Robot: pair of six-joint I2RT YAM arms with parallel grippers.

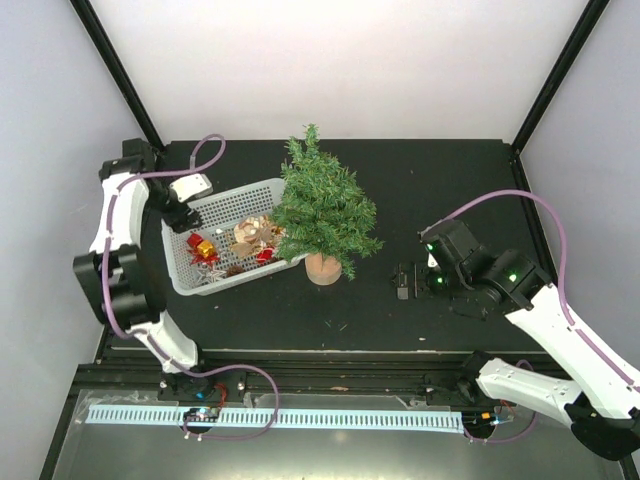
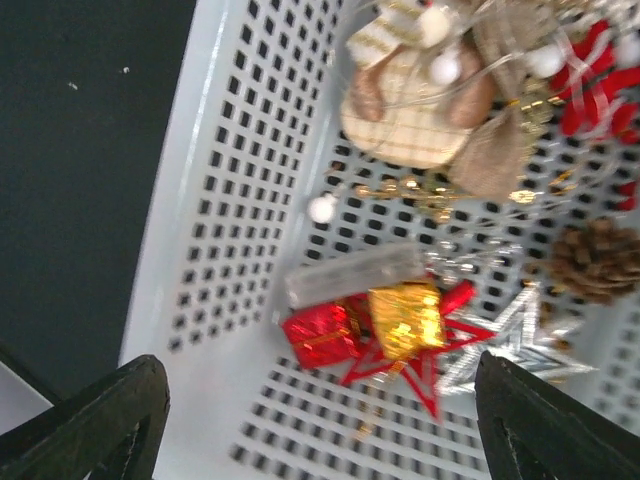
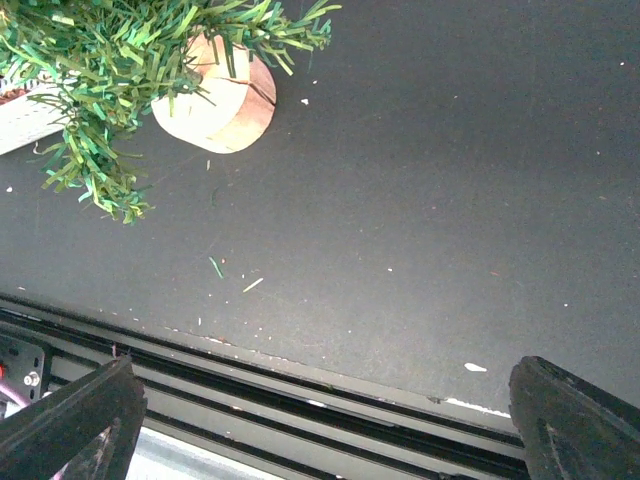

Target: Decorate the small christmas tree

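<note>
Two arms are here. The left gripper [image 2: 320, 425] hangs over the white basket [image 1: 228, 205] at middle left, fingers spread wide, holding nothing. The right gripper [image 1: 403, 282] waits at right, spread too. The small christmas tree [image 1: 322, 205] stands mid-picture, touching the basket, and looks bare. I think picking comes next: go down and pinch the gold gift [image 2: 404, 320].

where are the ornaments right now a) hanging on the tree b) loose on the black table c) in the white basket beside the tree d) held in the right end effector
C: the gold gift box, red gift box and pine cone lie inside the white basket, next to the small christmas tree, on which no ornament shows.
</note>
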